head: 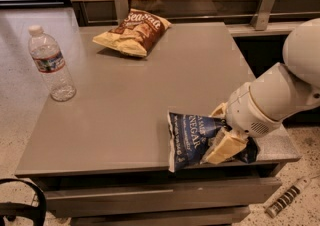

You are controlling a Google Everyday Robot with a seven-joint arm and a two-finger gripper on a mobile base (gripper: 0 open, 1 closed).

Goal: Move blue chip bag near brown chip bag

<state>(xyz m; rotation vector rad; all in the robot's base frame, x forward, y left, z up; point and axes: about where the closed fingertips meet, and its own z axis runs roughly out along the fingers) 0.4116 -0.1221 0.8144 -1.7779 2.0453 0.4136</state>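
The blue bag (192,137) lies at the front right edge of the table (150,95), and its lower left corner hangs over the front rim. The white arm (280,95) reaches in from the right, and the gripper (216,135) is at the right part of the bag. Its two cream fingers (226,147) are closed on this part, one in front of the bag and one behind. The brown bag (135,32) lies well apart, at the far side. The bottle (50,65) stands upright at the left edge.
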